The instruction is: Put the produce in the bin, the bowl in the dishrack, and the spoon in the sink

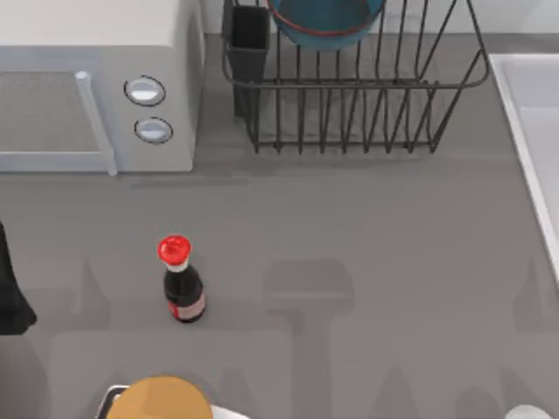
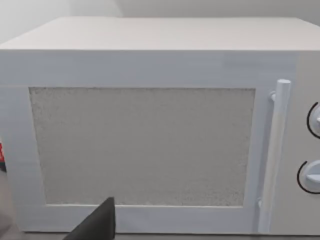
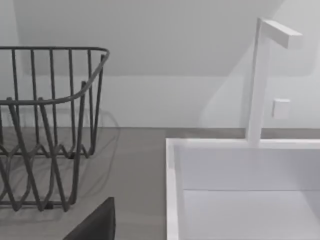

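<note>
Resting in dishrack: bowl; right wrist view catches sink.

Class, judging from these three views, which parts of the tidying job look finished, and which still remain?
Done: the teal-blue round bowl sits inside the black wire dishrack. In hand: nothing that can be seen. Left: the pale recessed sink holds no spoon in its visible part, and neither produce nor bin can be confirmed.

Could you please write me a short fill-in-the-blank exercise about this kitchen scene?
1. The teal bowl sits inside the ____.
2. The sauce bottle has a ____ cap.
3. The microwave shows ____ round knobs.
4. The faucet stands behind the ____.

Missing words: dishrack; red; two; sink
</note>
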You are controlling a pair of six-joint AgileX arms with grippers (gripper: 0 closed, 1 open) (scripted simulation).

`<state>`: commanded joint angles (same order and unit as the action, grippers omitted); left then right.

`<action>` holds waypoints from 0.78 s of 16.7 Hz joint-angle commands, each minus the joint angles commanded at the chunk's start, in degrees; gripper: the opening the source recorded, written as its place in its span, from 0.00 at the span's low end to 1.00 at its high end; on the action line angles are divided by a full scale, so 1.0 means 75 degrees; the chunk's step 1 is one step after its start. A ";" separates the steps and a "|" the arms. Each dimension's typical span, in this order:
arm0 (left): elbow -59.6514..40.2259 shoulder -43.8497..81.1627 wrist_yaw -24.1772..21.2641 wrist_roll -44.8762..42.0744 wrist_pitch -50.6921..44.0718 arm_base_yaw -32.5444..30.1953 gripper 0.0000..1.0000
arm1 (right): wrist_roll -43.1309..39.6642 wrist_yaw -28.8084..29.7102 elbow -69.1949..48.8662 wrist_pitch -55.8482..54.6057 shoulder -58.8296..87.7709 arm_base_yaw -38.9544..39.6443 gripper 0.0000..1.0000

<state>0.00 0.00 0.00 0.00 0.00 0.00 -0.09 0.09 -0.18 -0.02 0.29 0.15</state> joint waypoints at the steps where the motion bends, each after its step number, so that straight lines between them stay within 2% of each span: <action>1: 0.0000 0.0000 0.0000 0.0000 0.0000 0.0000 1.00 | -0.0084 -0.0004 -0.0075 0.0081 0.0085 -0.0030 1.00; 3: 0.0000 0.0000 0.0000 0.0000 0.0000 0.0000 1.00 | -0.0491 -0.0013 -0.0420 0.0462 0.0495 -0.0178 1.00; 6: 0.0000 0.0000 0.0000 0.0000 0.0000 0.0000 1.00 | -0.1678 -0.0021 -0.1310 0.1473 0.1717 -0.0582 1.00; 13: 0.0000 0.0000 0.0000 0.0000 0.0000 0.0000 1.00 | -0.5802 0.0018 -0.4055 0.4842 0.6515 -0.1879 1.00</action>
<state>0.00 0.00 0.00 0.00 0.00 0.00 -43.60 0.22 -30.60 36.29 49.15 -13.94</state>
